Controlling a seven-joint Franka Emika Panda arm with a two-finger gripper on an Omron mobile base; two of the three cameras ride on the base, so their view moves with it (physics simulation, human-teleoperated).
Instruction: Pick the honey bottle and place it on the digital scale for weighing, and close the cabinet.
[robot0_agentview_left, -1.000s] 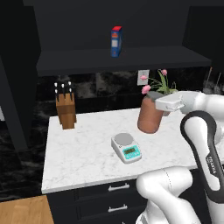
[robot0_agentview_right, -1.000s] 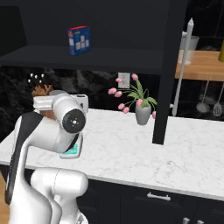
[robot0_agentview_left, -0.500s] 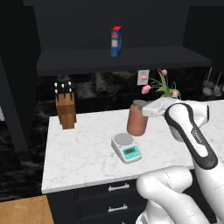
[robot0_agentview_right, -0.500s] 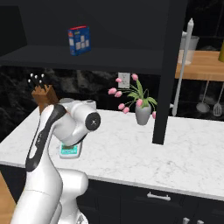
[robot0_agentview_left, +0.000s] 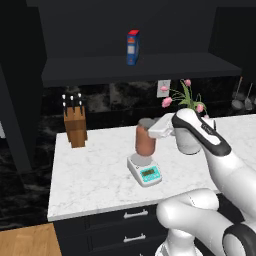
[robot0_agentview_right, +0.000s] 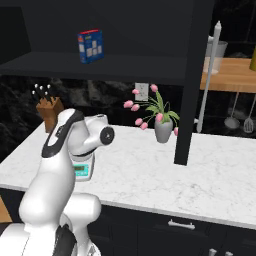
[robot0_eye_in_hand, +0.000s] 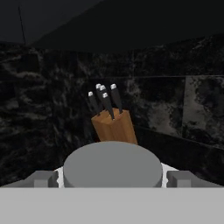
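Left base view: the reddish-brown cylindrical honey bottle (robot0_agentview_left: 145, 141) is held just above the small white digital scale (robot0_agentview_left: 144, 170), right of the wooden knife block (robot0_agentview_left: 75, 127). The gripper (robot0_agentview_left: 150, 131) still holds it; bring it over the plate and lower it, without tipping it.

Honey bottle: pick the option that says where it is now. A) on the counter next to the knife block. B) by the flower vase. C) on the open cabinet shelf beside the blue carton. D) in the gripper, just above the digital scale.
D: in the left base view the honey bottle is held upright just above the digital scale, with the hand at its lid.
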